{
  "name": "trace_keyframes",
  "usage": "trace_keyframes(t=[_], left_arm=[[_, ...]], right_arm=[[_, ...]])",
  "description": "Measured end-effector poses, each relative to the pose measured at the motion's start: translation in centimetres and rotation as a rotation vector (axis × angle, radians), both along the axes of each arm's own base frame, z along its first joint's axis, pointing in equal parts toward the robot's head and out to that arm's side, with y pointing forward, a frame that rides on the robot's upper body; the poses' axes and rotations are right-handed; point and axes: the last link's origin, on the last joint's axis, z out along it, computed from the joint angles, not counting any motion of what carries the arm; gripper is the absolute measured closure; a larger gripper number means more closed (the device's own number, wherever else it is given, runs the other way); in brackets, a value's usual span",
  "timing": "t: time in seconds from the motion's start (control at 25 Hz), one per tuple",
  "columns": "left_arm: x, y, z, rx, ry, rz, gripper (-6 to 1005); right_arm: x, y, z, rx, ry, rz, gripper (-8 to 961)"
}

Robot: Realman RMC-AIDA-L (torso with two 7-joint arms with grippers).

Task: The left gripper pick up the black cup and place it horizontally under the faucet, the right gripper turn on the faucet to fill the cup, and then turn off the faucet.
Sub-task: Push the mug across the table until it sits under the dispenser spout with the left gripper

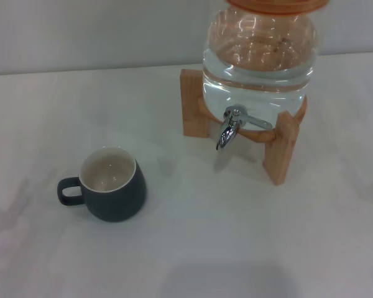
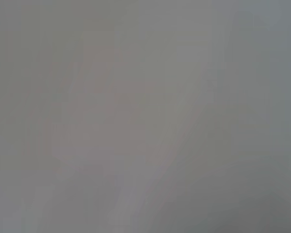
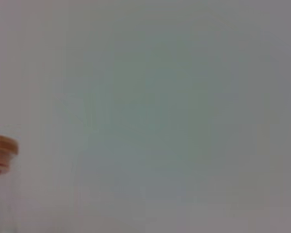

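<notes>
A: Do we see either gripper?

B: No, neither shows in any view, so we cannot tell how they stand or what they hold.

A: And the cup (image 1: 112,185)?

B: Lower left in the head view, upright on the white table (image 1: 248,236), handle to frame left, well apart from the faucet (image 1: 231,126) at upper right on the jar (image 1: 259,59) in its wooden stand (image 1: 281,148).

A: Wrist views?

B: Blank grey; the right one catches the jar's lid (image 3: 2,150) at lower left.

Upright black cup (image 1: 112,184) stands well left of chrome faucet (image 1: 231,126).
</notes>
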Motion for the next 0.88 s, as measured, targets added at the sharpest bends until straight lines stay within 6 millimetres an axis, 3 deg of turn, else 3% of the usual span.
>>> trace_keyframes(t=[0.36, 0.56, 0.88], left_arm=[[-1.9, -4.5, -1.6, -0.218, 0.046, 0.027, 136], [-1.8, -4.1, -3.0, -0.279, 0.093, 0.028, 139], [-1.4, -1.9, -4.9, -0.323, 0.139, 0.051, 142]], right_arm=[[0.5, 0.1, 2.4, 0.055, -0.023, -0.014, 128], [0.2, 0.8, 2.3, 0.051, -0.024, 0.002, 128], [0.0, 1.0, 2.2, 0.045, -0.023, 0.01, 127]])
